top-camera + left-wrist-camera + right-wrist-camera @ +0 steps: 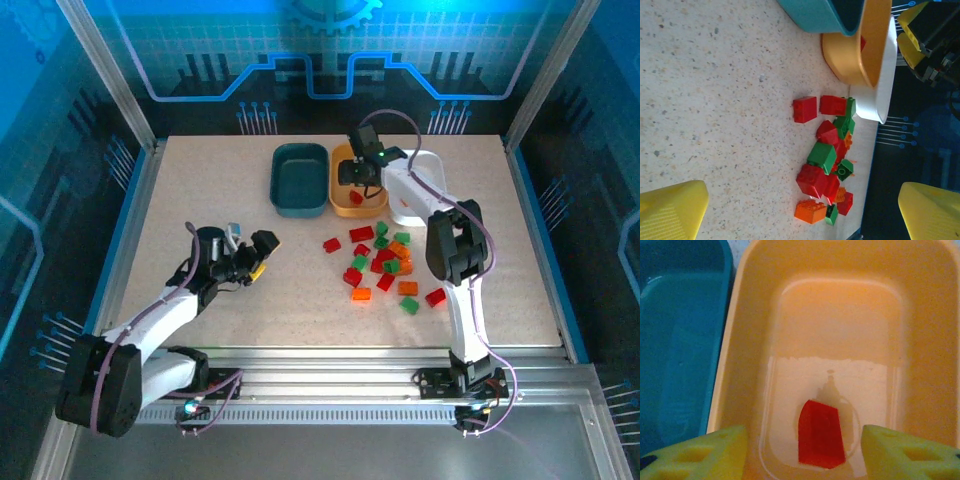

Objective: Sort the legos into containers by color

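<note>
Speckled table (200,180), right gripper (358,176) over the orange tray (930,315), fingers (695,455) apart, red brick (821,440) loose on its floor between them. Left gripper (262,255) is spread wide, left of the lego pile (380,262).

One brick (821,440) is lying in the middle tray (358,211), most of the other bricks (386,256) sitting piled on the table (200,200) before it.

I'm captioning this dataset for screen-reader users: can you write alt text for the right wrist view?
A red lego lies inside the orange tray, between the open yellow fingers of the right gripper, touching neither. The dark teal tray sits alongside at left.
</note>
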Controlling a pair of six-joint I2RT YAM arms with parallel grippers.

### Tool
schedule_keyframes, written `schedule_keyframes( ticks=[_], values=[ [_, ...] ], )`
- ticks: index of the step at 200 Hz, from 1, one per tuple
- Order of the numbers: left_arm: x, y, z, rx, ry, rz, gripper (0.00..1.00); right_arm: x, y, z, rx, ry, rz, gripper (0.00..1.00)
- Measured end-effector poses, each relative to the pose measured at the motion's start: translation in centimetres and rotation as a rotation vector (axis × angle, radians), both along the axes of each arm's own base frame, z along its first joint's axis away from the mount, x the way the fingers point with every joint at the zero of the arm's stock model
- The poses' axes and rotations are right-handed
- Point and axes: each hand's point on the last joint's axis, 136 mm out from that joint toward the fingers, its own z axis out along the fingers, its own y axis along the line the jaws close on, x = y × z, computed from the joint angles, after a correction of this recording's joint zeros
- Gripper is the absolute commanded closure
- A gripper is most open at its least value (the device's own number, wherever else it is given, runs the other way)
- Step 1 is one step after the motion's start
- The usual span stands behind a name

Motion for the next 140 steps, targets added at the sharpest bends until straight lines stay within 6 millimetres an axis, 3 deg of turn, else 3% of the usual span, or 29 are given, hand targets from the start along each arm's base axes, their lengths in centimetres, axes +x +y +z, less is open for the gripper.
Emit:
schedule_keyframes(
  ticks=[19,36,50,72,104,124,140],
  values=[
    [-0.1,-0.3,0.2,-0.003,-0.005,-0.011,0.01,-0.8,-0.3,1.4,-0.003,-0.018,-0.003,0.35],
    [-0.7,-1.4,0.2,0.003,-0.007,-0.048,0.01,-3.1,-1.6,2.5,-0.015,-0.021,-0.038,0.33],
    [-1.4,-3.1,0.4,0.023,-0.022,-0.104,0.01,-6.4,-3.8,3.3,-0.022,-0.019,-0.107,0.3],
    [-2.9,-6.9,0.6,0.061,-0.053,-0.23,0.01,-13.2,-8.5,3.6,-0.024,-0.021,-0.247,0.22],
    [-5.1,-11.5,-0.6,0.108,-0.07,-0.388,0.01,-22.1,-15.7,0.0,-0.024,0.06,-0.434,0.2],
    [-5.9,-13.4,-1.5,0.142,-0.07,-0.461,0.01,-25.9,-20.4,-3.4,-0.004,0.151,-0.574,0.21],
    [-6.1,-14.4,-1.8,0.158,-0.073,-0.497,0.01,-28.3,-21.7,-5.1,0.001,0.222,-0.622,0.2]
  ],
)
